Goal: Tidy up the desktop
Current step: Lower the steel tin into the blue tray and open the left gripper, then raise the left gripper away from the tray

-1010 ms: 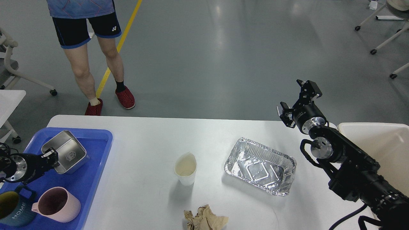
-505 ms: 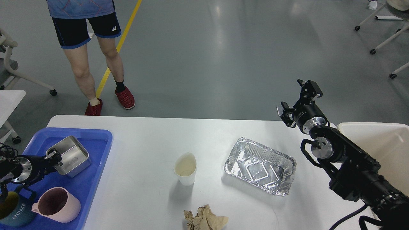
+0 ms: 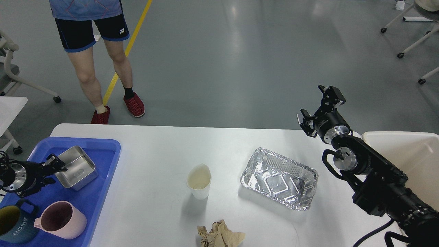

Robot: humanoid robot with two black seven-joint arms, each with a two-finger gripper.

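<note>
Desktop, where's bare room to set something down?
The desktop is bare between the blue tray and the paper cup, and along the far edge behind the foil pan. The near middle is crowded: cup, pan and crumpled brown paper. The tray still has some room.

**White worktop and its load**

The worktop [image 3: 164, 144] is white with rounded corners. A blue tray [image 3: 99, 192] sits at its left end. Near the middle stands a squashed paper cup [image 3: 199, 181], with a foil container [image 3: 279, 177] to its right. Crumpled brown paper [image 3: 219, 235] lies at the near edge.
</note>
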